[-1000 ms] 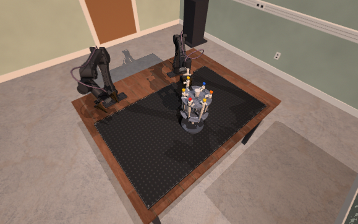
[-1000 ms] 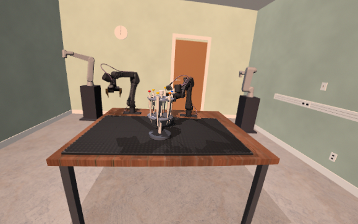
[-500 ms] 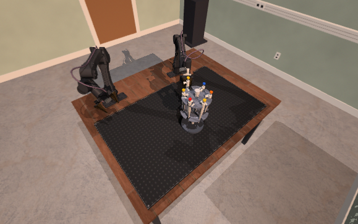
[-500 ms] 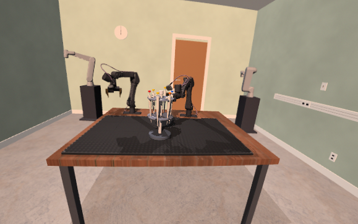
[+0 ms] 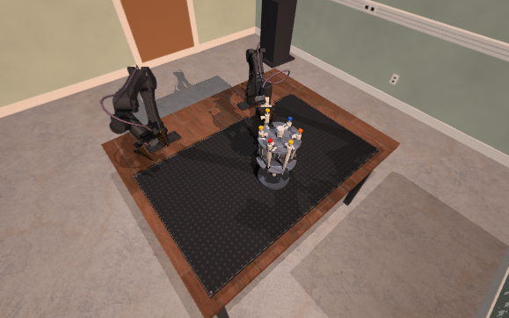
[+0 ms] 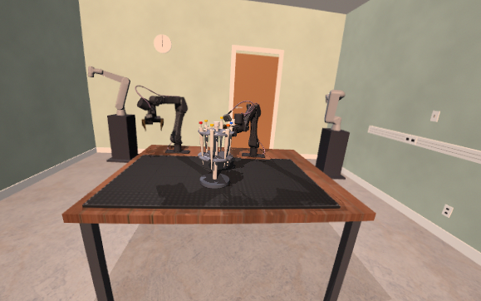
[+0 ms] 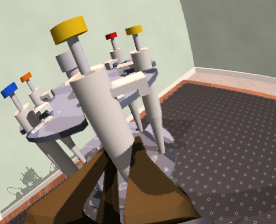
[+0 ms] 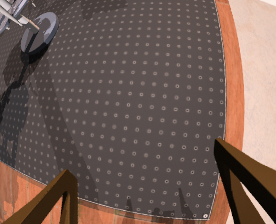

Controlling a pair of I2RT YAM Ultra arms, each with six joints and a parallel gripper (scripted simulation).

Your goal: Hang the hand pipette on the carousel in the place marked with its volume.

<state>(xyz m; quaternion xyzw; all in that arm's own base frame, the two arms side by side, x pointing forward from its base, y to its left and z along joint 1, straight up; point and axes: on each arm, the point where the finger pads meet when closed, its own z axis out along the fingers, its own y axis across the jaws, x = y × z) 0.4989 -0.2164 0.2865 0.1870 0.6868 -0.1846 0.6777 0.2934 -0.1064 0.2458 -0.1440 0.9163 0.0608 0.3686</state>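
Holding: pipette [image 5: 266, 117] [image 6: 222, 119] [image 7: 101, 110] lifted, pinched in left fingers [image 5: 272, 115] | right fingers [image 5: 162, 138] [image 6: 161, 124] spread | left to do — matching place on carousel [image 5: 273, 178] [image 6: 214, 182] [image 7: 64, 112], hooking — volume unreadable

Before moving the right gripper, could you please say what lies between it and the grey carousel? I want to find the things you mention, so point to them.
In the top view, brown wooden tabletop [image 5: 332, 116] [image 6: 218, 215] [image 7: 187, 82] [image 8: 232, 75], then black dotted mat [image 5: 192, 198] [image 6: 139, 193] [image 7: 229, 130] [image 8: 139, 100] with shadows; no object between.

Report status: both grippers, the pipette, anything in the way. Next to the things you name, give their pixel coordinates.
Left gripper [image 7: 123, 162] shut on yellow-topped pipette [image 5: 267, 118] [image 7: 103, 112], tip down beside carousel [image 5: 273, 179] [image 6: 214, 182]. Right gripper [image 6: 153, 125] [image 8: 144, 162] open, empty. Other pipettes crowd carousel; seating unclear.
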